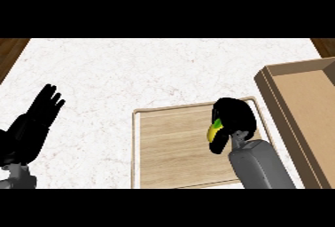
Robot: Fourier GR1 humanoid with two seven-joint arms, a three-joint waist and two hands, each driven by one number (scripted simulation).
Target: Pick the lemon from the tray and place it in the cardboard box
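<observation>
1. The right hand [230, 119] curls round the lemon [213, 130] above the tray [170, 150]
2. The box [307, 111] stands just right of the tray
3. The left hand [40, 113] rests open

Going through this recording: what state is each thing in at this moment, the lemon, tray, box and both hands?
Lemon: held in the right robot hand, over the tray, mostly hidden.
Right robot hand: curled round the lemon.
Left robot hand: open, fingers up, resting at the view's left.
Wooden tray: flat on the counter; nothing else shows on it.
Cardboard box: open-topped, right of the tray; no lemon inside.
</observation>
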